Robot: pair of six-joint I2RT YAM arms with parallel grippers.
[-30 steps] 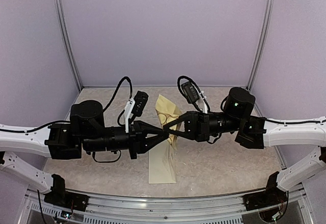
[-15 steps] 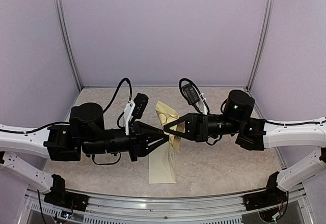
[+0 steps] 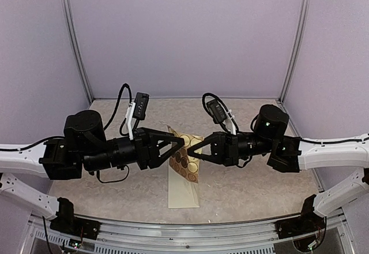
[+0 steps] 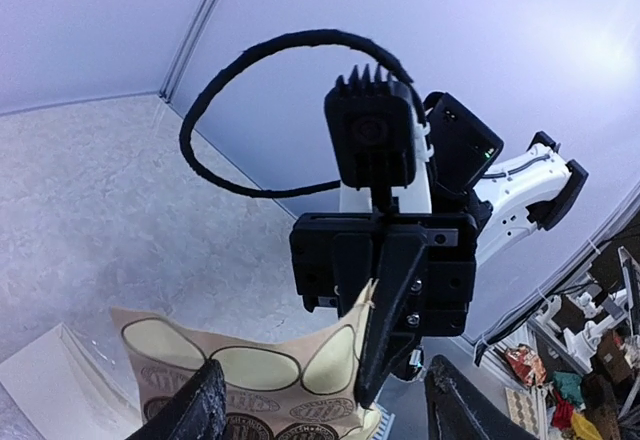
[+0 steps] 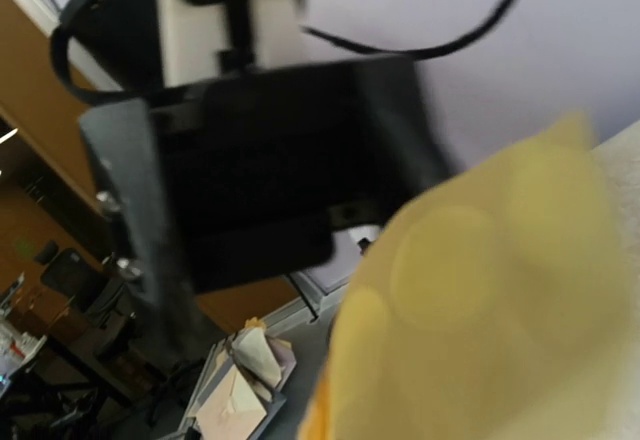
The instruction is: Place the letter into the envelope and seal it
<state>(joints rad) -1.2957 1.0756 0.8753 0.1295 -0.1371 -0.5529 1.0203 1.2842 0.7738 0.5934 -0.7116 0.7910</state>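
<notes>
Releasing the yellow-tan sheet of round brown stickers [image 3: 185, 160] from the left gripper [image 3: 173, 150], now spread open, leaving it pinched in the clenched right gripper [image 3: 193, 153] above the cream rectangular paper envelope [image 3: 183, 193], lying flat, seemingly awaiting sealing.

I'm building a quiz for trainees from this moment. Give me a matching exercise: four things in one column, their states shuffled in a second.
Things
1. left gripper
2. right gripper
3. yellow-tan sheet of round brown stickers
4. cream paper envelope

States
A. lying flat on the table
B. jaws apart
C. held up in the air
D. shut on the sheet's edge

Pairs: 1-B, 2-D, 3-C, 4-A
</notes>
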